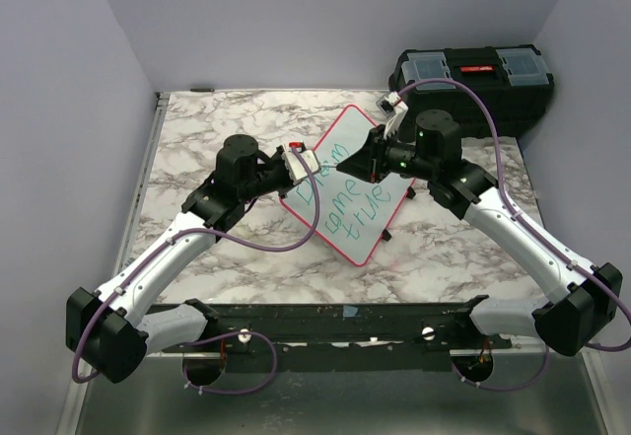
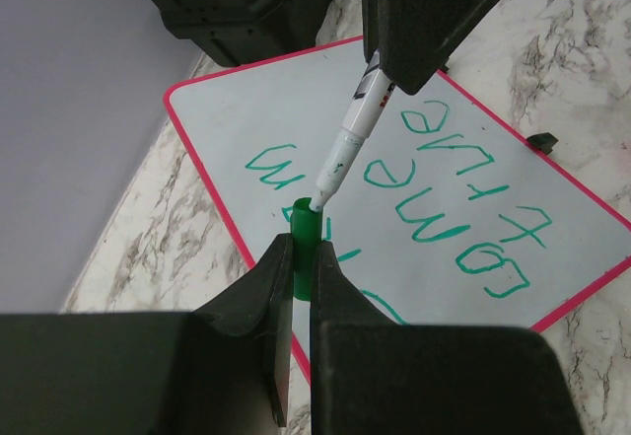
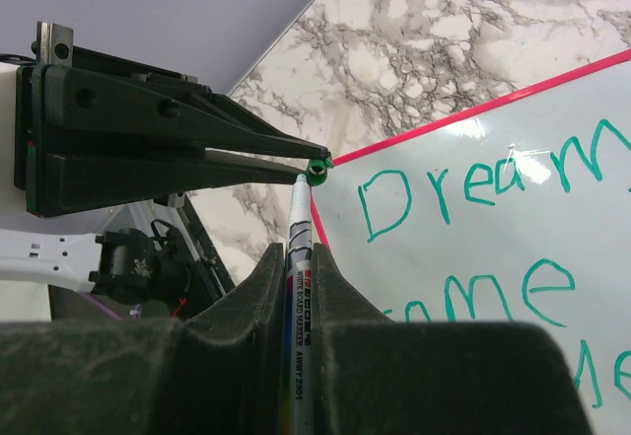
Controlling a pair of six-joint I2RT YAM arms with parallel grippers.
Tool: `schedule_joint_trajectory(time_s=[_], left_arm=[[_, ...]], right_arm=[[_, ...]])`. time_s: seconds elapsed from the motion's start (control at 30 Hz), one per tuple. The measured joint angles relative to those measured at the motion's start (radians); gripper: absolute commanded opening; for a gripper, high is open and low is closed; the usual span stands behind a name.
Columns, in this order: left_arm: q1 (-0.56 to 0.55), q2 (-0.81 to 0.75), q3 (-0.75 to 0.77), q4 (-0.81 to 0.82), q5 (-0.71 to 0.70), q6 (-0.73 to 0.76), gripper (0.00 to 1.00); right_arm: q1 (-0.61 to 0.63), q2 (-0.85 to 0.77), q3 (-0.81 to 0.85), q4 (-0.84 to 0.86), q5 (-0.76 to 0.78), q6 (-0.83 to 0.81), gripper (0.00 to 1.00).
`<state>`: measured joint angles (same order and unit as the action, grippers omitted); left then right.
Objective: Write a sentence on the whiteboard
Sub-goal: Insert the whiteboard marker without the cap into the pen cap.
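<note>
The whiteboard (image 1: pixel 347 139) lies tilted on the marble table, its red-pink rim (image 2: pixel 212 174) in view. The sentence (image 1: pixel 340 203) is in green: "Dream come true" (image 2: pixel 444 218). My left gripper (image 2: pixel 304 250) is shut on a small green marker cap (image 2: pixel 305 233) above the board's left edge. My right gripper (image 3: pixel 300 255) is shut on a white whiteboard marker (image 3: pixel 299 287). The marker (image 2: pixel 347 139) slants down and its tip meets the cap's mouth (image 3: pixel 316 168). The two grippers face each other over the board (image 1: pixel 345 164).
A black toolbox (image 1: pixel 473 78) with clear lid compartments stands at the back right, just beyond the whiteboard. Grey walls close in the left, back and right. A small black clip (image 2: pixel 540 142) lies on the marble beside the board.
</note>
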<state>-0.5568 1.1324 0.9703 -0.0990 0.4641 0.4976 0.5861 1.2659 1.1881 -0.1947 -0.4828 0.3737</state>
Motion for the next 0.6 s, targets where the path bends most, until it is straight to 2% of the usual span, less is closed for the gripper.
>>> schedule_joint_trajectory(time_s=[0.6], left_arm=[[0.000,-0.014,-0.002,-0.001,-0.003,0.000,0.00]], right_arm=[[0.000,0.000,0.000,0.006,0.000,0.005,0.01]])
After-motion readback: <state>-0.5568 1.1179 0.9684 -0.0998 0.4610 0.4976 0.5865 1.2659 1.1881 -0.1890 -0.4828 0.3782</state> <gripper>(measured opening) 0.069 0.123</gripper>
